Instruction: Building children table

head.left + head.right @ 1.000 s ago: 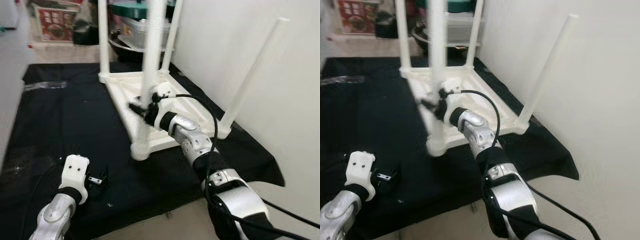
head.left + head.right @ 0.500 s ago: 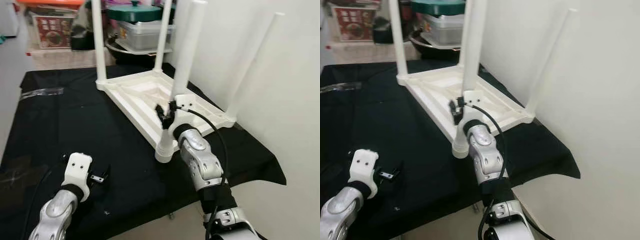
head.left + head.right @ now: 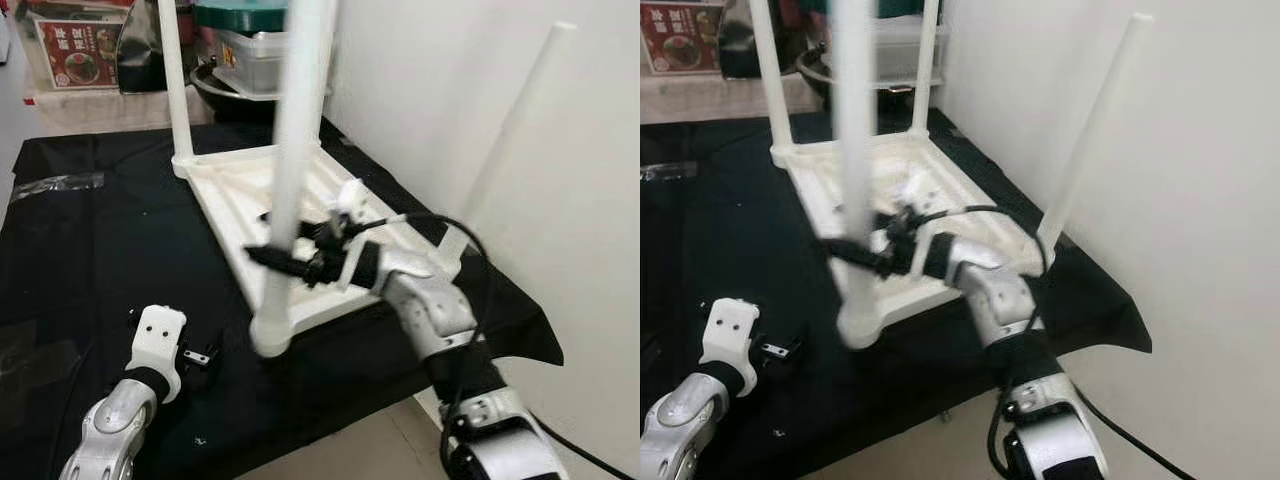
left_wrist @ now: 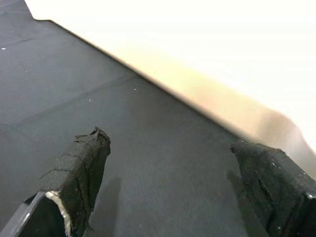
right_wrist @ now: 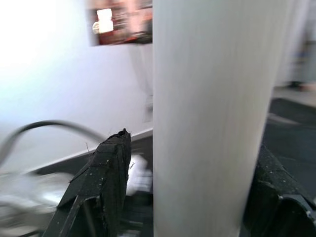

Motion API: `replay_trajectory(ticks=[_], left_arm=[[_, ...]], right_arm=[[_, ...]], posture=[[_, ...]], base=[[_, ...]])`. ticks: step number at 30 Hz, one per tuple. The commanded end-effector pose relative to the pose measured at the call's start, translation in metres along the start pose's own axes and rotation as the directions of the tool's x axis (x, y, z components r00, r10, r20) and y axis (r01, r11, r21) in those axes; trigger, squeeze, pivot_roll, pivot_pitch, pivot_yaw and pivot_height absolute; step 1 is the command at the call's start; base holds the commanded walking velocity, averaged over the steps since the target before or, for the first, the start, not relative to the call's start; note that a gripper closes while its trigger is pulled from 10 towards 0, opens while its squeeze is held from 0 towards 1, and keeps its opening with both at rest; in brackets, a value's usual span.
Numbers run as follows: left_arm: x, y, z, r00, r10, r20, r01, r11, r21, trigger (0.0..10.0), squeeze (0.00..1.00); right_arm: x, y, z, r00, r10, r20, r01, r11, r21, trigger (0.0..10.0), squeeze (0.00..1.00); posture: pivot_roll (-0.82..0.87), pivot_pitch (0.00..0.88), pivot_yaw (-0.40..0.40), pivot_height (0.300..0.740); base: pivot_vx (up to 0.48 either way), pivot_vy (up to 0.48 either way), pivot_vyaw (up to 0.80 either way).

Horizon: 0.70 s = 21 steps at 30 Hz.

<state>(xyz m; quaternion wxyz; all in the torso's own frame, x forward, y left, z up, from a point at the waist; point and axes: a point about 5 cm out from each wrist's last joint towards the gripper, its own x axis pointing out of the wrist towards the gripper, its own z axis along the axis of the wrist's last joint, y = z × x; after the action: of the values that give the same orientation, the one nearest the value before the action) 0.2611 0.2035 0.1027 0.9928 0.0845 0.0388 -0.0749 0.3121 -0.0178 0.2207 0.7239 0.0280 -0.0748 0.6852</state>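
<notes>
**Right hand clamped on the near leg of the upturned children's table**

The white children's table [image 3: 300, 215] lay upside down on a black cloth [image 3: 110, 250] that covered the bench, its four legs pointing upward. It sat toward the right side of the cloth, close to a white wall [image 3: 450, 90]. The near leg [image 3: 290, 170] rose from the corner closest to the robot, and looked slightly blurred in both eye views. The right hand [image 3: 275, 255] reached in from the right and gripped this leg low down, a little above its socket, with one black finger on each side of the tube. In the right wrist view the white leg [image 5: 212, 118] stood between the two black fingers [image 5: 106, 187], touching or nearly touching both. A black cable [image 3: 420, 220] looped over the right forearm.

The far-right leg [image 3: 515, 130] leaned up against the wall, and the two rear legs stood at the back corners of the tabletop.

The left hand [image 3: 195, 355] rested low over the cloth at the near left, well apart from the table. The left wrist view showed its two fingers [image 4: 84, 168] spread wide with nothing but black cloth between them.

Behind the bench sat a grey lidded container [image 3: 250, 50] and a box with red printing [image 3: 80, 50].
</notes>
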Motion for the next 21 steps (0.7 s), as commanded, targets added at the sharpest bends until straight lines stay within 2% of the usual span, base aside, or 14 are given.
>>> replay_trajectory(ticks=[1,2,4,9,10,12,13,14,16,17,18,19,20,21], left_arm=[[-0.001,-0.001,-0.003,1.0,0.0,-0.009,0.0,1.0,0.01,10.0,0.0],[-0.001,-0.001,-0.003,1.0,0.0,-0.009,0.0,1.0,0.01,10.0,0.0],[-0.001,-0.003,-0.002,1.0,-0.003,-0.009,0.003,1.0,0.01,10.0,0.0],[-0.002,0.0,-0.002,1.0,0.003,-0.014,-0.003,1.0,0.015,10.0,0.0],[-0.002,0.0,-0.002,1.0,0.003,-0.014,-0.003,1.0,0.015,10.0,0.0],[-0.001,0.0,-0.002,1.0,0.003,-0.012,-0.003,1.0,0.014,10.0,0.0],[-0.001,0.0,-0.002,1.0,0.003,-0.012,-0.003,1.0,0.014,10.0,0.0],[0.0,-0.002,-0.002,1.0,0.0,-0.011,0.0,1.0,0.009,10.0,0.0],[0.001,-0.006,-0.003,1.0,-0.009,-0.013,0.009,1.0,0.001,10.0,0.0],[0.001,-0.006,-0.003,1.0,-0.009,-0.013,0.009,1.0,0.001,10.0,0.0],[0.001,-0.008,-0.004,1.0,-0.014,-0.015,0.014,1.0,-0.003,10.0,0.0],[0.001,-0.008,-0.004,1.0,-0.014,-0.015,0.014,1.0,-0.003,10.0,0.0],[0.002,-0.01,-0.004,1.0,-0.025,-0.014,0.025,1.0,-0.004,10.0,0.0],[0.002,-0.01,-0.004,1.0,-0.025,-0.014,0.025,1.0,-0.004,10.0,0.0]], right_arm=[[0.012,0.013,-0.005,0.995,0.098,0.006,-0.098,0.995,0.011,2.8,0.0],[0.012,0.013,-0.005,0.995,0.098,0.006,-0.098,0.995,0.011,2.8,0.0],[0.02,0.009,-0.014,1.0,0.016,-0.019,-0.016,0.999,0.035,0.0,0.0],[0.017,-0.016,-0.032,0.936,-0.323,-0.137,0.33,0.943,0.031,0.0,0.0],[0.017,-0.016,-0.032,0.936,-0.323,-0.137,0.33,0.943,0.031,0.0,0.0],[-0.009,-0.04,-0.043,0.742,-0.633,-0.223,0.648,0.762,-0.006,0.0,0.0],[-0.009,-0.04,-0.043,0.742,-0.633,-0.223,0.648,0.762,-0.006,0.0,0.0],[-0.033,-0.05,-0.047,0.574,-0.782,-0.242,0.799,0.6,-0.043,0.0,0.0],[-0.071,-0.056,-0.051,0.309,-0.92,-0.242,0.938,0.337,-0.084,0.0,0.0],[-0.071,-0.056,-0.051,0.309,-0.92,-0.242,0.938,0.337,-0.084,0.0,0.0],[-0.084,-0.055,-0.052,0.22,-0.946,-0.237,0.964,0.248,-0.092,0.0,0.0],[-0.084,-0.055,-0.052,0.22,-0.946,-0.237,0.964,0.248,-0.092,0.0,0.0],[-0.097,-0.051,-0.052,0.129,-0.964,-0.233,0.985,0.151,-0.082,0.0,0.0],[-0.097,-0.051,-0.052,0.129,-0.964,-0.233,0.985,0.151,-0.082,0.0,0.0]], posture=[[0.22,0.0,-0.126,0.74],[0.22,0.0,-0.126,0.74],[0.22,0.0,-0.131,0.74],[0.21,0.0,-0.13,0.74],[0.21,0.0,-0.13,0.74],[0.2,0.0,-0.131,0.74],[0.2,0.0,-0.131,0.74],[0.18,0.0,-0.119,0.74],[0.16,0.0,-0.103,0.74],[0.16,0.0,-0.103,0.74],[0.16,0.0,-0.103,0.74],[0.16,0.0,-0.103,0.74],[0.16,0.0,-0.1,0.74],[0.16,0.0,-0.1,0.74]], base=[[0.0,0.0,0.0],[0.0,0.0,0.0],[0.0,0.0,0.0],[0.0,0.0,0.0],[0.0,0.0,0.0],[0.0,0.0,0.0],[0.0,0.0,0.0],[0.0,0.0,0.0],[0.0,0.0,0.0],[0.0,0.0,0.0],[0.0,0.0,0.0],[0.0,0.0,0.0],[0.0,0.0,0.0],[0.0,0.0,0.0]])
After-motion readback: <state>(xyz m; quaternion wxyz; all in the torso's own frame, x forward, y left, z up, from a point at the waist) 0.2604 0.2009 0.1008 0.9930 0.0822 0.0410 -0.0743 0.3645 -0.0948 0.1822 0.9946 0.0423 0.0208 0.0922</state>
